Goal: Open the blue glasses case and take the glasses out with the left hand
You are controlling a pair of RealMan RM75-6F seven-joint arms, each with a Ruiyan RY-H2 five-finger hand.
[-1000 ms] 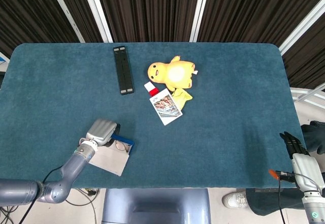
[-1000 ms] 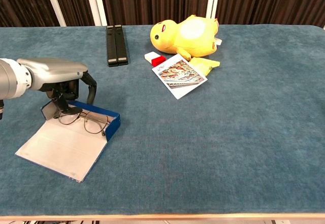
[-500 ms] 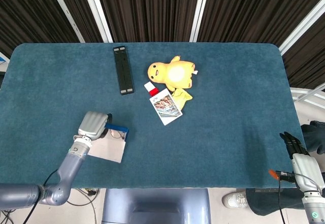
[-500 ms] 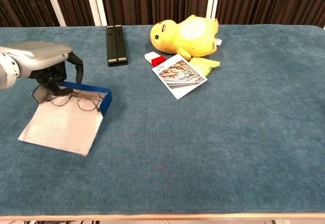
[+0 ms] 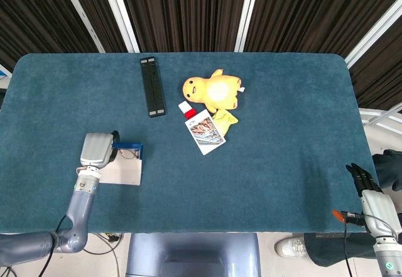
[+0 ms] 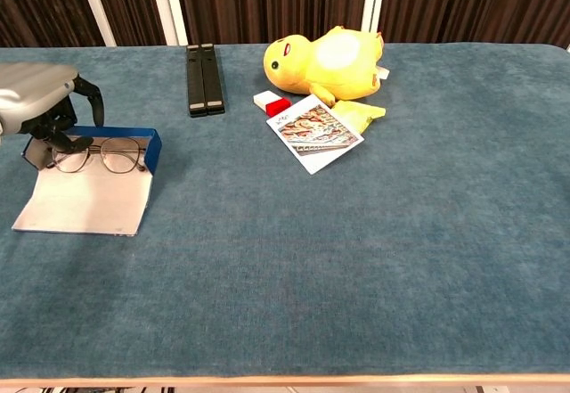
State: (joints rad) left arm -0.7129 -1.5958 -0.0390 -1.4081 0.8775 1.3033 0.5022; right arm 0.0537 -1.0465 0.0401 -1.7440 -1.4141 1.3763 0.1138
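The blue glasses case lies open near the table's left front edge, and the glasses sit in its tray with their long axis running left to right, just to the right of my left hand. My fingers curl down onto the back wall of the case and seem to pinch it, though the contact is too small to be sure. My right hand hangs off the table's right edge near the front, well apart, its fingers loosely extended and holding nothing.
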